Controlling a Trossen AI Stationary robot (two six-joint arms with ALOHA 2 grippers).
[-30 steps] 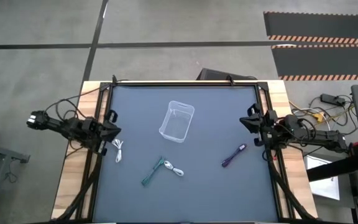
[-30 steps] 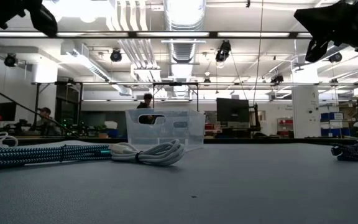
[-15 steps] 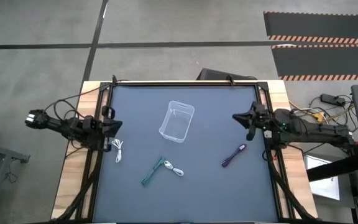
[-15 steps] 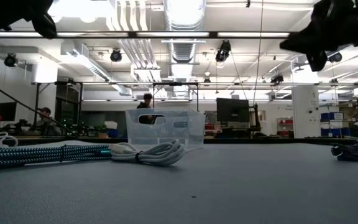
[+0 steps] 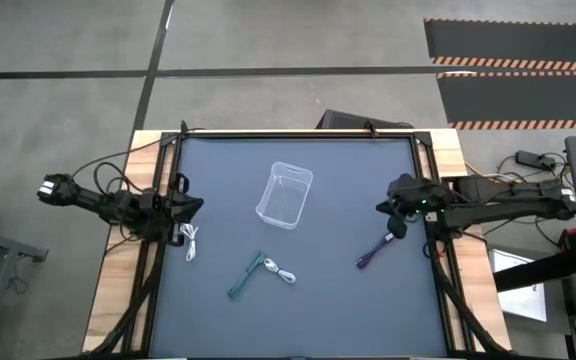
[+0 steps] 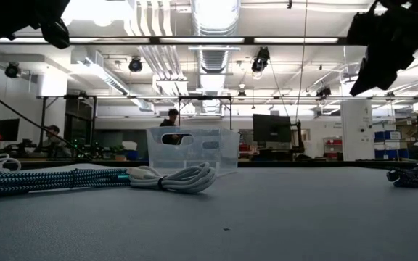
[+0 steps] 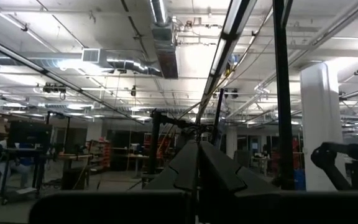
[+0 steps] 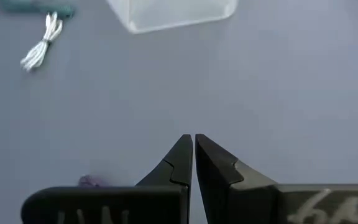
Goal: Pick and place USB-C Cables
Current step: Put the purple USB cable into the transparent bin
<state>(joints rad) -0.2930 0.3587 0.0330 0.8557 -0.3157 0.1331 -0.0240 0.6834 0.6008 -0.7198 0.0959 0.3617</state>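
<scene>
A purple cable [image 5: 376, 250] lies on the grey mat toward the right, also seen in the low view [image 6: 411, 175]. A teal-green cable [image 5: 245, 275] and a white cable [image 5: 282, 272] lie side by side near the middle front. Another white cable [image 5: 190, 241] lies by the left edge. My right gripper [image 5: 386, 208] hangs shut above the mat, just beyond the purple cable, whose end [image 8: 91, 181] peeks out beside it. My left gripper [image 5: 198, 208] waits shut at the table's left edge, above the white cable.
A clear plastic bin [image 5: 285, 195] stands upright in the middle of the mat, toward the far side, also seen in the low view [image 6: 192, 151]. A black frame rail [image 5: 288, 133] borders the mat. Bare mat lies between the bin and my right gripper.
My right arm has sunk lower over the mat near the table's right edge and tipped its gripper downward, ending close above the purple cable. The cables and bin have stayed where they were.
</scene>
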